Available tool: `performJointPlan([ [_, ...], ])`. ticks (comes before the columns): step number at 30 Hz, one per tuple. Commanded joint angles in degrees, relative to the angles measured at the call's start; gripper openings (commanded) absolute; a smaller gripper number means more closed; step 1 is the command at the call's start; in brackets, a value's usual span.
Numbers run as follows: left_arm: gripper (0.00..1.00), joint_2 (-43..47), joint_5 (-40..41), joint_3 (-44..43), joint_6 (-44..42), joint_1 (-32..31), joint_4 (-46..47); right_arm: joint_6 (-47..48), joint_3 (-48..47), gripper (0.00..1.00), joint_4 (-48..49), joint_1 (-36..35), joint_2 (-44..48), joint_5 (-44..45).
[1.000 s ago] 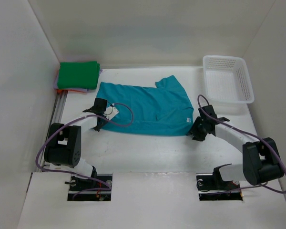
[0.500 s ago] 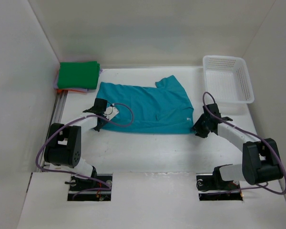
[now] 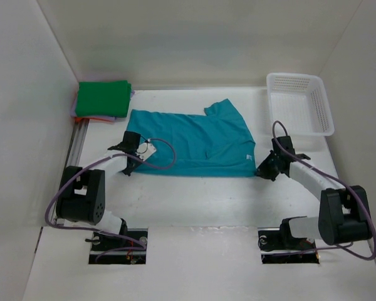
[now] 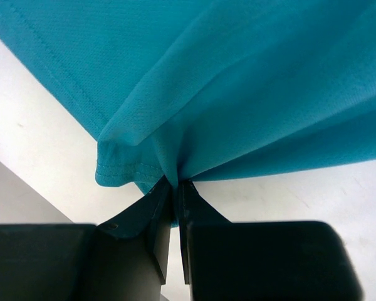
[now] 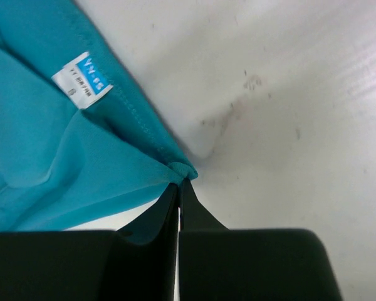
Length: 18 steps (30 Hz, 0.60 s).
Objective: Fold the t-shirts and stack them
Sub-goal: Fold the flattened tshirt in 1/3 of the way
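Observation:
A teal blue t-shirt [image 3: 194, 141] lies spread across the middle of the table. My left gripper [image 3: 133, 164] is shut on the shirt's near left corner, and the cloth [image 4: 194, 94] bunches up between its tips [image 4: 173, 183]. At the near right corner my right gripper [image 3: 261, 170] is shut on the hem of the teal cloth [image 5: 56, 163], close to a small white label [image 5: 83, 79]. A folded green t-shirt [image 3: 102, 98] tops a pile at the far left, with purple [image 3: 73, 104] and orange [image 3: 79, 118] edges showing beneath it.
A white mesh basket [image 3: 299, 103] stands at the far right corner. White walls close in the table on the left, back and right. A metal rail [image 3: 77, 141] runs along the left side below the folded pile.
My right gripper has moved up to the shirt's near right corner and shut on it. The left gripper has kept its hold and barely moved.

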<state>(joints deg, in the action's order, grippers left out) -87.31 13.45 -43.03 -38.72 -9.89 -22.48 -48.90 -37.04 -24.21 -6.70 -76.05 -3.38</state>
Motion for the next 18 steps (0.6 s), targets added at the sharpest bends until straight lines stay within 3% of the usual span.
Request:
performJointPlan([
  [1, 0.06, 3.89, -3.17, 2.68, -0.21, -0.78, -8.53, 0.56, -0.58, 0.0, -8.02, -0.19, 5.64, -0.23],
  [5, 0.07, 6.97, -2.99, 3.65, -0.74, -1.75, -12.84, 0.13, 0.82, 0.0, -15.41, -1.78, 10.21, -0.4],
  [9, 0.15, 9.52, -3.69, 4.26, -0.48, -2.54, -19.07, -0.23, 1.88, 0.02, -20.69, -1.87, 14.26, -0.4],
  [10, 0.19, 10.31, -4.13, 4.44, -0.48, -2.89, -21.27, -0.05, 2.14, 0.07, -22.1, -1.87, 15.31, -0.14],
  [12, 0.33, 12.15, -5.8, 4.18, -0.57, -3.16, -26.27, -0.31, 2.15, 0.32, -23.86, -2.13, 17.77, 0.39],
  [15, 0.48, 15.23, -9.66, 0.94, -1.27, -0.98, -31.47, 0.39, 0.74, 0.37, -26.67, -1.7, 20.23, 1.09],
  [18, 0.52, 15.5, -15.01, -6.69, -1.62, 4.73, -33.15, 0.65, -1.36, 0.36, -29.31, -0.73, 23.75, 2.49],
])
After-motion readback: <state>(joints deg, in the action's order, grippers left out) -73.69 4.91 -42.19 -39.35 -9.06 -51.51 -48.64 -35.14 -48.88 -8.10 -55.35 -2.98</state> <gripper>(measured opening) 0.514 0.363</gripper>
